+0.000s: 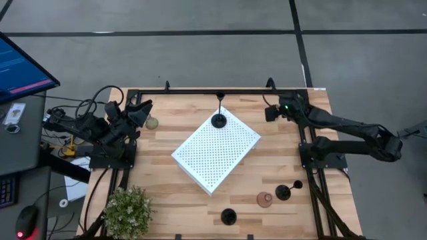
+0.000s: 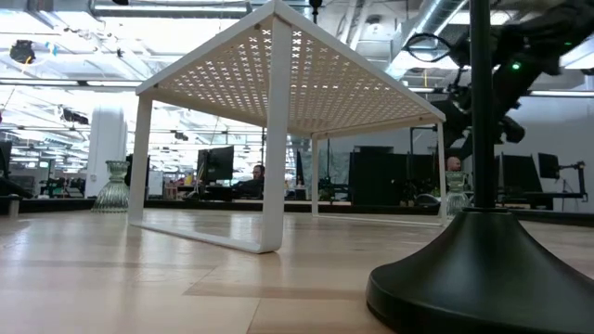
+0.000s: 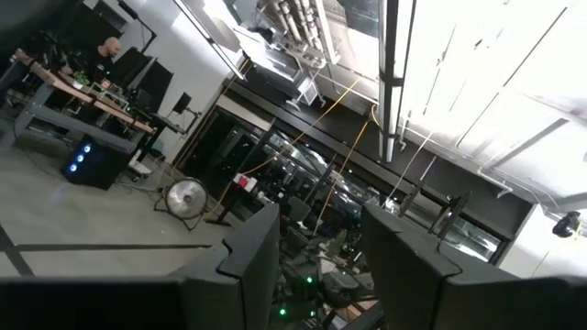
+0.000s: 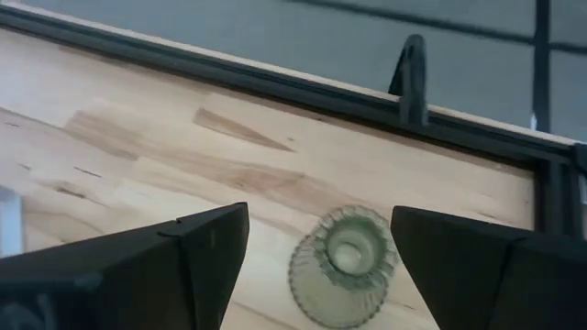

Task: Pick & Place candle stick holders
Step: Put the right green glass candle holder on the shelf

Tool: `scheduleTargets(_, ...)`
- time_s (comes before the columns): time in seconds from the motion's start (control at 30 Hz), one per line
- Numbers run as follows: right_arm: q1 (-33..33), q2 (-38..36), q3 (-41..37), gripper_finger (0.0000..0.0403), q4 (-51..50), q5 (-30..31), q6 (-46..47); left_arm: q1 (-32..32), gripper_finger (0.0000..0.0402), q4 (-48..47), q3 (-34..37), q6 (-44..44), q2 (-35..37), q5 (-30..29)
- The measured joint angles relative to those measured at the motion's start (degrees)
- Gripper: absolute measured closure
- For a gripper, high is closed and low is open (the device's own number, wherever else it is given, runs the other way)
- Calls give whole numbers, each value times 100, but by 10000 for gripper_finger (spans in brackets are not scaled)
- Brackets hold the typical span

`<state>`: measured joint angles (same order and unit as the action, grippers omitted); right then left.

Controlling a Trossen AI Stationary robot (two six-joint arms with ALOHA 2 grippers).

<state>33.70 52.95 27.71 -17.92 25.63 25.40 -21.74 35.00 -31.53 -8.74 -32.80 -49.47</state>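
Note:
My right gripper (image 4: pixel 319 220) is open at the table's far right (image 1: pixel 269 113). Its fingers are still above and short of a pale green ribbed holder (image 4: pixel 345 264), which stands upright on the table and also shows in the low view (image 2: pixel 455 195). My left gripper (image 3: pixel 321 225) is open and empty at the far left (image 1: pixel 144 108), tipped up toward the room. A second pale green holder (image 1: pixel 152 123) stands beside it. One black holder (image 1: pixel 219 121) stands on the white perforated board (image 1: pixel 215 153). Two black holders (image 1: pixel 229 217) (image 1: pixel 283 193) and a pink one (image 1: pixel 265 199) stand near the front edge.
The white board stands on legs (image 2: pixel 271 218) in the table's middle. A bushy green plant (image 1: pixel 128 211) sits at the near left corner. A black rail (image 4: pixel 275 87) runs along the far edge. The nearest black holder (image 2: pixel 464 269) fills the low view's right.

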Motion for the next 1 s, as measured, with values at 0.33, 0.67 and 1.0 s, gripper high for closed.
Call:
scheduleTargets(0.33,-359,-1103,-1313,143,1152,289,-59,0,247,-2,0,-8,0,0)
scheduleTargets(0.67,-566,-1243,-1844,142,1386,229,45,0,247,-1,0,65,0,16)
scheduleTargets(1.0,-563,-1241,-1844,87,1463,-24,-491,0,247,-2,0,289,0,152)
